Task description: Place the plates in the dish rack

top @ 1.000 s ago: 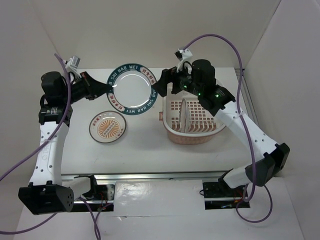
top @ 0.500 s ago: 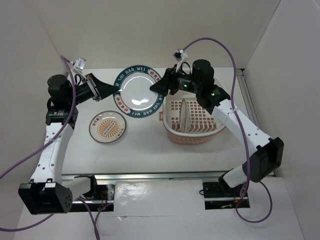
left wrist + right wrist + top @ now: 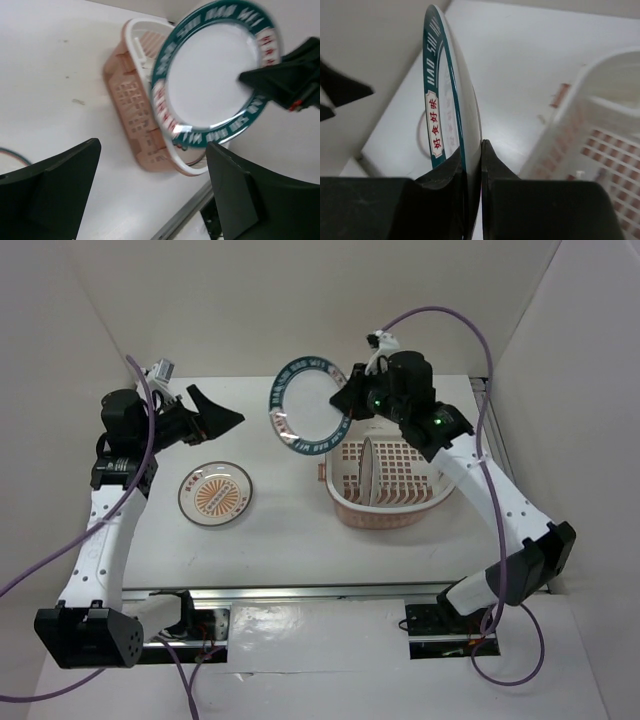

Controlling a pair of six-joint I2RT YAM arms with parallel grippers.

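The right gripper (image 3: 347,406) holds the blue-green rimmed plate (image 3: 308,406) clear of the bench (image 3: 280,540), in the upper centre of the top view. The plate is raised, tilted steeply with its white centre facing the camera, just left of the dish rack (image 3: 385,518) and above its left end. In the right wrist view, the two fingers (image 3: 492,175) of the right gripper (image 3: 471,152) are pressed together on the plate's (image 3: 442,115) lower rim, one on each face. The plate shows edge-on, with red characters on a white panel in its rim band. The rack's white rim (image 3: 570,115) lies to the right of the frame.

The left gripper (image 3: 222,408) stands at the upper left of the top view, its fingers spread wide and holding nothing, apart from the plate's left edge. In the left wrist view, the left gripper (image 3: 154,145) looks across at the plate (image 3: 212,75) and the rack's peach wall (image 3: 130,100) behind it.

A white plate (image 3: 367,470) stands on edge inside the rack. The orange sunburst plate (image 3: 215,492) lies flat on the bench at centre left, below the left gripper.
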